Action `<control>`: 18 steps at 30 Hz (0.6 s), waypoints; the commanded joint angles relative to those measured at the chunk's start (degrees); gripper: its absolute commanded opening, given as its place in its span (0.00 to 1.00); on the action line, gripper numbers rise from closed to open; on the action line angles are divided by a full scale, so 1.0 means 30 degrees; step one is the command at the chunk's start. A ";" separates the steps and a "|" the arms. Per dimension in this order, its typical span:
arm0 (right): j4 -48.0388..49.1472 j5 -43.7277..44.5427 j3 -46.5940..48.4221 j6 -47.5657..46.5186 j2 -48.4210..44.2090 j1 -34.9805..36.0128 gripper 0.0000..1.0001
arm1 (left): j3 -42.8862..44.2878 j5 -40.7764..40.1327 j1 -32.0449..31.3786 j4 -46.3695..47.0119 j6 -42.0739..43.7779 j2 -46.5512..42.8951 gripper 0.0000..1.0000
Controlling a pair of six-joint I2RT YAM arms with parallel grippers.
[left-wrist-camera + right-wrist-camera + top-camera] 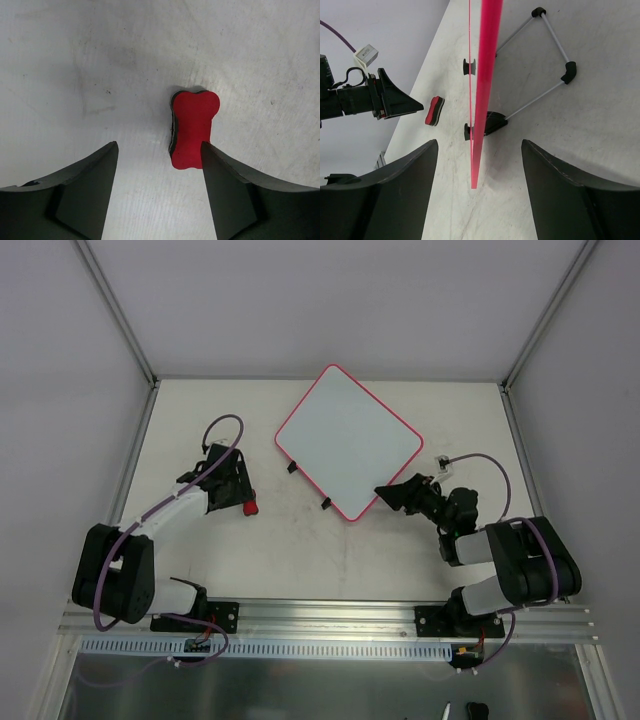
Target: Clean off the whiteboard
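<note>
Left gripper [159, 145]: jaws parted, nothing held.
Eraser [192, 129]: red, bone-shaped, laid on the table [75, 75] just past the right fingertip, at 1 o'clock in the wrist view.
Right gripper [480, 142]: jaws parted, nothing clasped; the Whiteboard's pink edge is seen between the fingers, untouched.
Whiteboard [347, 440]: pink-framed, plain white face, set corner-on at the table's far middle, 12 o'clock from the arm bases; two black clips [291, 466] are carried on its 8 o'clock edge.
</note>
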 commanded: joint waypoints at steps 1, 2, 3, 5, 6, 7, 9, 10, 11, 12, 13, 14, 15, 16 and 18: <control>0.4653 0.0399 -0.0263 -0.0595 -0.0996 -0.0183 0.72 | -0.0237 -0.0434 0.0077 0.0077 0.0029 -0.0922 0.68; 0.4653 0.0370 -0.0322 -0.0625 -0.1113 -0.0270 0.72 | -0.0295 -0.0465 0.0077 0.0048 0.0029 -0.1068 0.71; 0.4653 0.0340 -0.0409 -0.0625 -0.1433 -0.0271 0.73 | -0.0353 -0.0523 0.0048 0.0076 0.0058 -0.1301 0.73; 0.4653 0.0427 -0.0789 -0.0712 -0.1815 -0.0417 0.74 | -0.0383 -0.0524 0.0077 0.0134 0.0000 -0.1566 0.77; 0.4624 0.0515 -0.0936 -0.0742 -0.2223 -0.0475 0.74 | -0.0499 -0.0524 0.0077 0.0106 -0.0029 -0.1857 0.78; 0.4624 0.0545 -0.1198 -0.0713 -0.2459 -0.0592 0.75 | -0.0558 -0.0524 0.0048 0.0106 -0.0058 -0.2034 0.79; 0.4594 0.0719 -0.1522 -0.0713 -0.2957 -0.0709 0.79 | -0.0762 -0.0378 0.0077 0.0136 0.0058 -0.2618 0.86; 0.4565 0.0779 -0.1668 -0.0568 -0.3540 -0.0826 0.80 | -0.0851 -0.0261 0.0077 0.0193 0.0145 -0.2854 0.91; 0.4536 0.0837 -0.1931 -0.0537 -0.3836 -0.0856 0.81 | -0.0968 0.0030 0.0048 0.0252 0.0262 -0.3117 0.94; 0.4536 0.0867 -0.2020 -0.0450 -0.4100 -0.0857 0.83 | -0.1230 0.0120 0.0047 0.0484 0.0292 -0.3642 0.99; 0.4507 0.0925 -0.2108 -0.0362 -0.4653 -0.0944 0.87 | -0.1407 0.0208 0.0047 0.0574 0.0322 -0.3937 0.99; 0.4477 0.0926 -0.2225 0.0016 -0.4920 -0.1031 0.90 | -0.1553 0.0296 0.0076 0.0691 0.0351 -0.4230 0.99; 0.4448 0.0810 -0.2284 0.0194 -0.5184 -0.1090 0.91 | -0.1845 0.0268 0.0077 0.0779 0.0351 -0.4871 0.99; 0.4419 0.0664 -0.2372 0.0369 -0.5476 -0.1236 0.95 | -0.1993 0.0209 0.0048 0.0925 0.0322 -0.5197 0.99; 0.3663 0.0371 -0.2838 0.0575 -0.6559 -0.1354 0.97 | -0.2373 0.0209 0.0047 0.1014 0.0206 -0.6160 0.99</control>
